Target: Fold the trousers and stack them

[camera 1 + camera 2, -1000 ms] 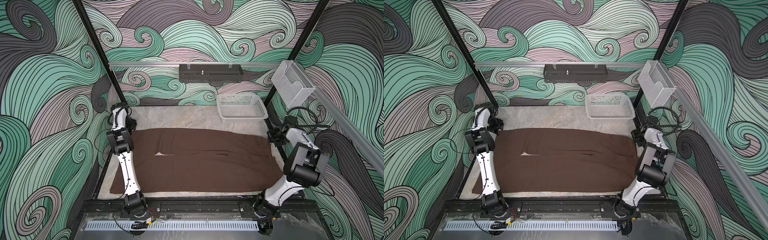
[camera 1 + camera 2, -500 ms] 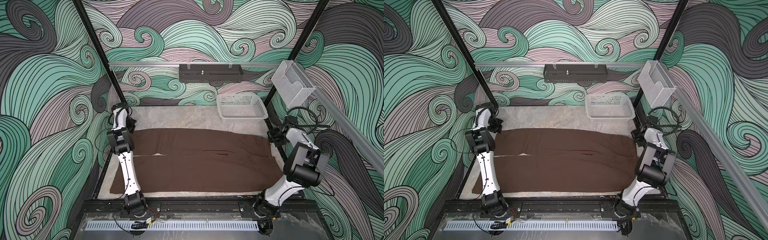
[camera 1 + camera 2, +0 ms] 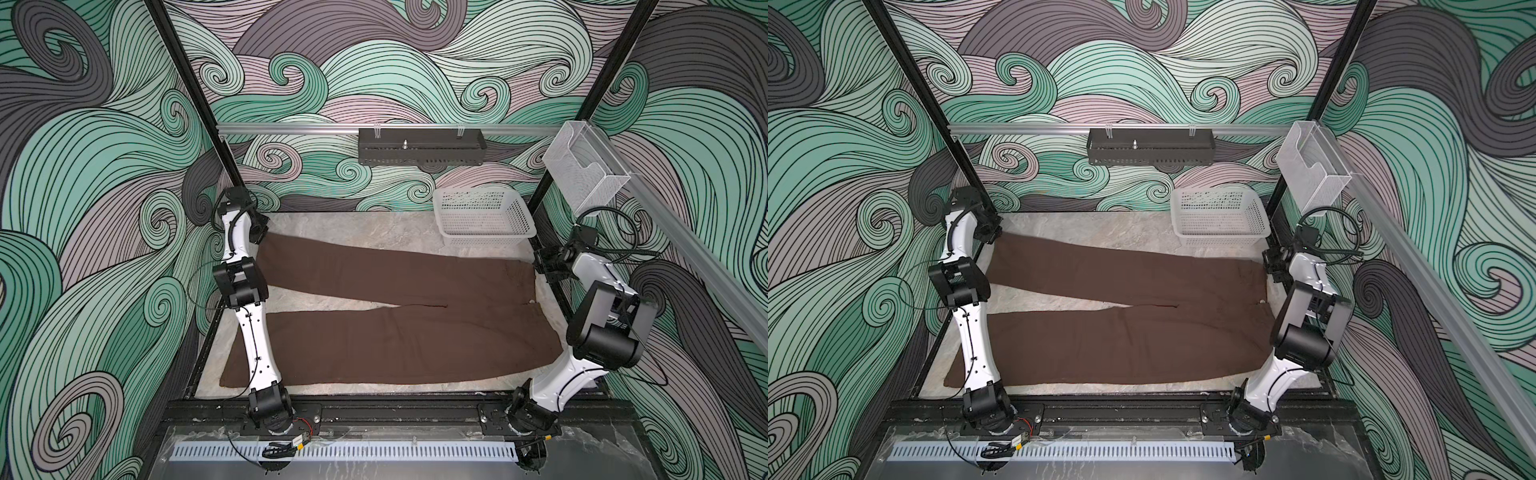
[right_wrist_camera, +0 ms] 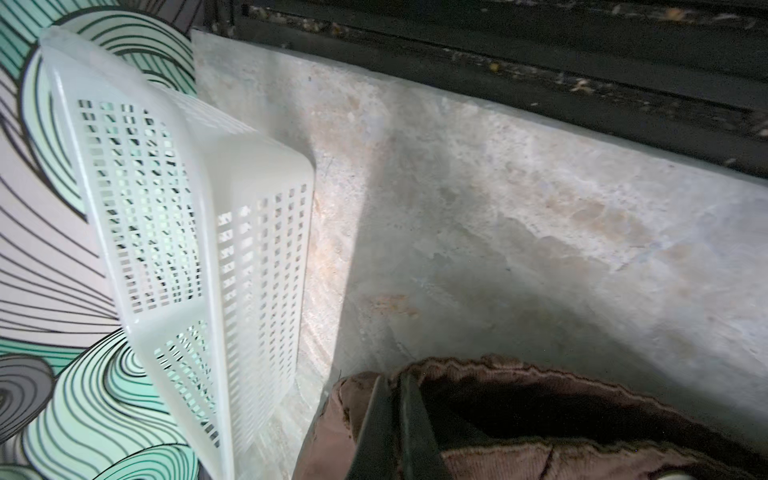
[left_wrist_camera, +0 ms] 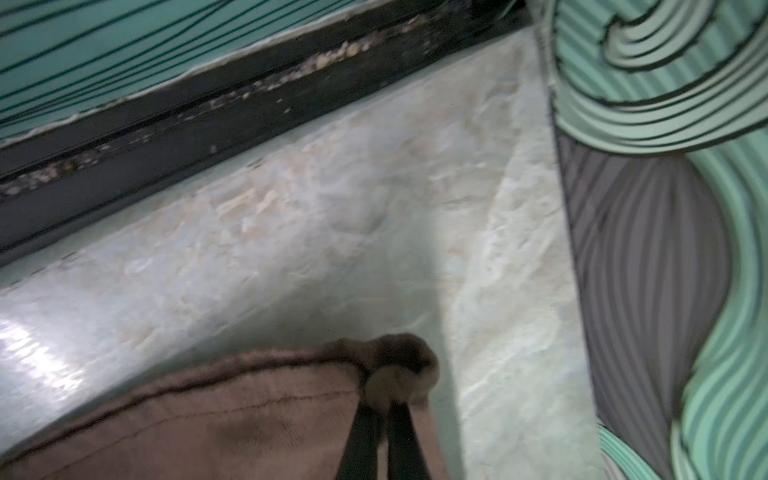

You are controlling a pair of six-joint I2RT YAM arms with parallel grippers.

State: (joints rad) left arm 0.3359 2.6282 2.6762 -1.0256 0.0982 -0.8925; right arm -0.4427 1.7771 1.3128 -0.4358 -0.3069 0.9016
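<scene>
The dark brown trousers (image 3: 395, 340) (image 3: 1121, 345) lie flat across the table in both top views, waist at the right and legs running left. The two legs spread in a V with bare table between them. My left gripper (image 3: 261, 237) (image 3: 994, 237) is at the far left corner, shut on the hem corner of the far leg. In the left wrist view the bunched hem (image 5: 399, 365) sits at the tips of that gripper (image 5: 384, 405). My right gripper (image 3: 540, 266) (image 3: 1271, 266) (image 4: 392, 384) is shut on the waistband's (image 4: 498, 365) far corner.
A white mesh basket (image 3: 484, 216) (image 3: 1219, 216) (image 4: 187, 208) stands at the back right, close to the right gripper. The marble tabletop (image 3: 353, 226) ends at black frame rails on both sides. A black tray (image 3: 419, 145) and a clear bin (image 3: 582, 166) hang above the table.
The left gripper shut on the far leg's hem and pulled it toward the back left corner, opening a gap between the legs. The right arm has moved slightly toward the back.
</scene>
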